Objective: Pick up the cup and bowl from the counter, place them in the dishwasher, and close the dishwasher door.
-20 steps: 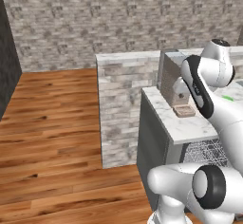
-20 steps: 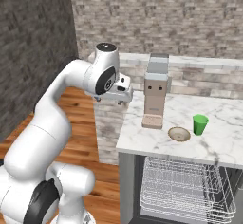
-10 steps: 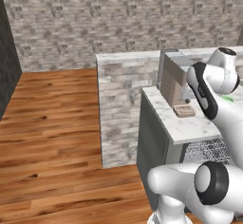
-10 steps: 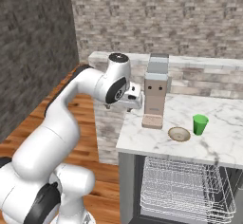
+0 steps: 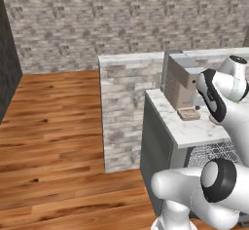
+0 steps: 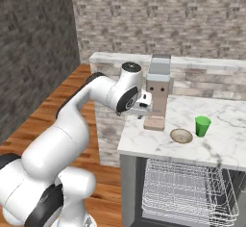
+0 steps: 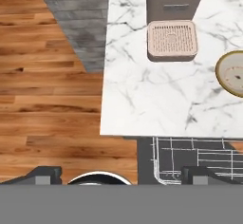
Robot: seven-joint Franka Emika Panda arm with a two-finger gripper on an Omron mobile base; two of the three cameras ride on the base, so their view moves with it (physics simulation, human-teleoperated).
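Note:
The green cup (image 6: 202, 126) stands upright on the marbled counter (image 6: 216, 146), with the tan bowl (image 6: 181, 135) just to its left. In the hand view the bowl (image 7: 232, 73) is cut by the right edge. My gripper (image 6: 142, 113) hovers above the counter's left end, beside the coffee machine and well left of bowl and cup. It is open, its fingertips (image 7: 45, 173) set wide apart with nothing between them. Under the counter the dishwasher's wire rack (image 6: 187, 190) is pulled out. I cannot make out the dishwasher door.
A boxy coffee machine (image 6: 158, 89) with a tan square tray (image 7: 172, 40) stands at the counter's back left. Behind it runs a taller stone-brick ledge (image 5: 129, 61). Wooden floor (image 5: 53, 141) lies left of the counter, by a dark wall (image 6: 33, 53).
The arm has swung right and lower, bringing the open gripper from over the floor to the counter's left end by the coffee machine. Cup and bowl have not moved.

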